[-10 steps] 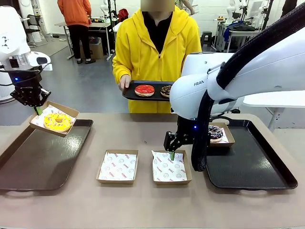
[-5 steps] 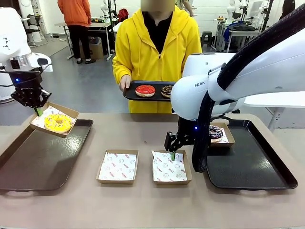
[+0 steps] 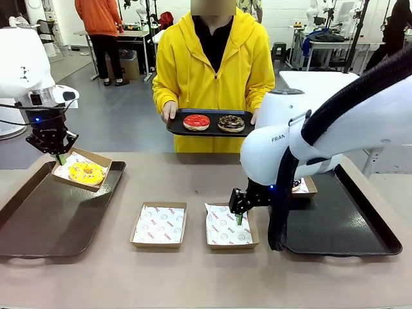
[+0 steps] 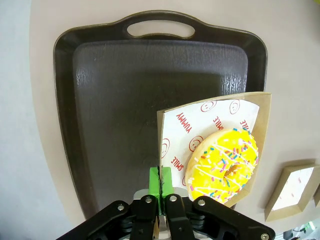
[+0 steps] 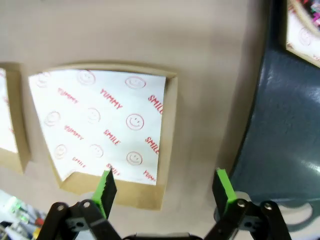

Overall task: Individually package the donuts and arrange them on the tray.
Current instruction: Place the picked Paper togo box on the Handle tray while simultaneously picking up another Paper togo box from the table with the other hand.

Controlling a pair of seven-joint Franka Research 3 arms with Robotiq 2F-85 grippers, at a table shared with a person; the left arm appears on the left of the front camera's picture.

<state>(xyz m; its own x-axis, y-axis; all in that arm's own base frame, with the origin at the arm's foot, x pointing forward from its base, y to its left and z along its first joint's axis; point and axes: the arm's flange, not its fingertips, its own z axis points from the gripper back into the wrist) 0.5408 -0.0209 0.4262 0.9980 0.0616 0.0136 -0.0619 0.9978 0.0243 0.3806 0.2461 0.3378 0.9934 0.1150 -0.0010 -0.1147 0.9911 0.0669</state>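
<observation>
My left gripper [image 3: 60,156] [image 4: 161,181] is shut on the rim of a paper-lined cardboard box [image 4: 215,131]. The box carries the yellow donut [image 3: 86,172] [image 4: 225,162] and hangs tilted over the far right corner of the left tray [image 3: 51,222] [image 4: 120,95]. My right gripper [image 3: 239,216] [image 5: 165,187] is open, with nothing between its fingers, just above the right edge of an empty box [image 3: 230,226] [image 5: 100,125]. Across the table a person holds a small black tray [image 3: 175,126] with the red donut [image 3: 196,121] and the chocolate donut [image 3: 231,123].
A second empty box [image 3: 159,224] [image 4: 292,192] lies on the table to the left of the first. The right tray [image 3: 341,222] [image 5: 280,125] holds another box [image 3: 306,187] [image 5: 305,25] at its far left, mostly hidden behind my right arm.
My left gripper has carried the boxed yellow donut to the right and slightly down over the left tray. My right arm has shifted a little to the right, uncovering the chocolate donut.
</observation>
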